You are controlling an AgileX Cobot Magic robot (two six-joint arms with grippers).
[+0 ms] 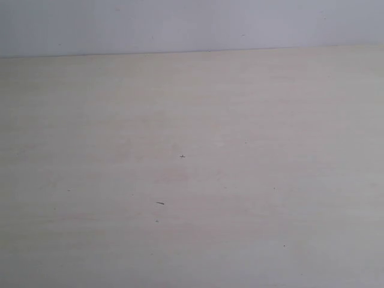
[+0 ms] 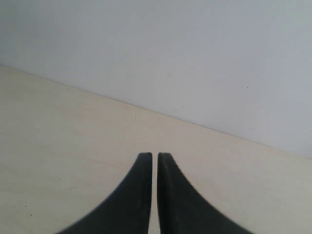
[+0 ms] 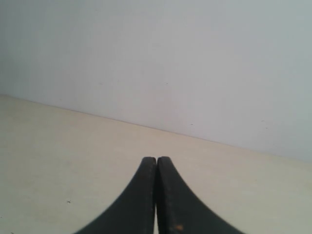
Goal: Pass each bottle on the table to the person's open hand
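Searching all three views for a bottle turns up none: the table [image 1: 288,120] lies pale and bare from its near edge to its far edge, where it meets a grey wall [image 1: 180,24]. The only marks are a tiny dark speck [image 1: 182,156] near the middle and a short dark streak [image 1: 160,203] a little closer to the near edge. No hand shows either, open or otherwise. The left gripper [image 2: 154,157] has its black jaws drawn almost together, with a thin slit of light between them and nothing in it. The right gripper [image 3: 156,159] has its jaws pressed tight, tip to tip, likewise pinching nothing. Both wrist views look along the jaws over bare tabletop toward the far edge and the wall, so nothing to fetch lies ahead of either pair. That leaves the deciding relation open: which way a bottle lies from the jaws, how its long axis runs, and which arm is nearer cannot be told. Neither arm appears in the exterior view, which suggests both are held back from the stretch of table it covers. I judge that either nothing is left to hand over or nothing has been set out; these views do not settle which, and any reach would need the jaws spread first.
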